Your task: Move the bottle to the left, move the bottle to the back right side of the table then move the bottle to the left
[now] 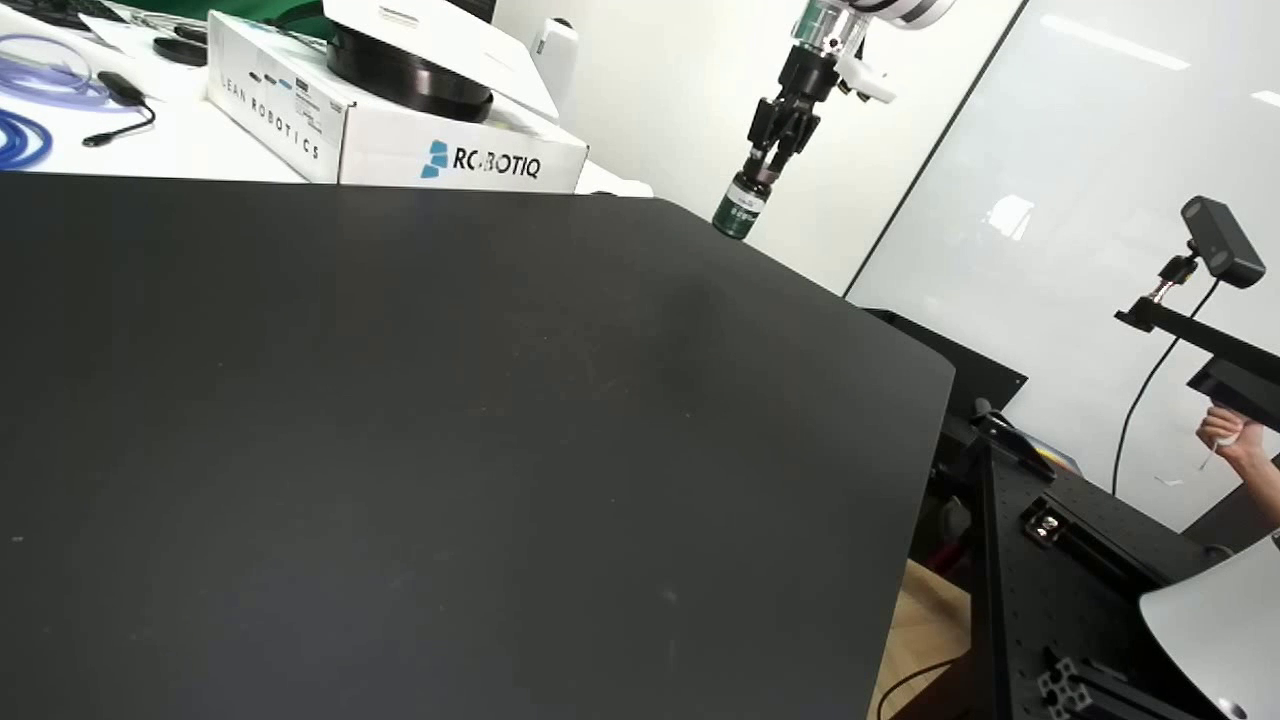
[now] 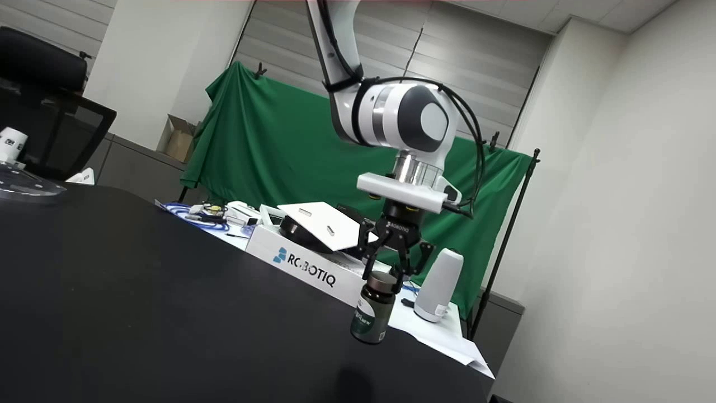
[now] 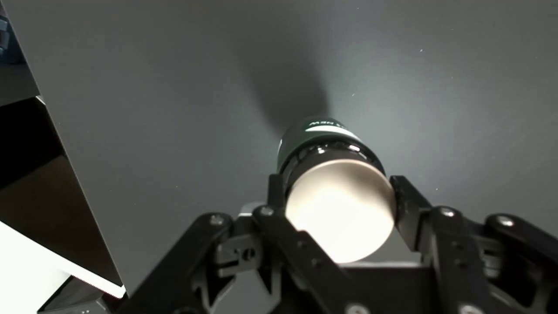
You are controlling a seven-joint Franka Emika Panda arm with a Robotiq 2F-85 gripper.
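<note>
Wrist view: fingers point(image 3: 407, 211) clamp the capped bottle point(image 3: 336, 187) — contents hidden — above the table point(image 3: 174, 131).

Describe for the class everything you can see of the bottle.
The bottle is small, stubby and cylindrical, with a dark, glossy, glass-like body. Its dark green label carries white areas and lettering, mostly too small to read. The brownish cap looks nearly white from glare in the wrist view. The end effector grips the cap from both sides, holding the bottle roughly upright, cap uppermost, raised above the black table; its shadow falls there, apart from it.
</note>
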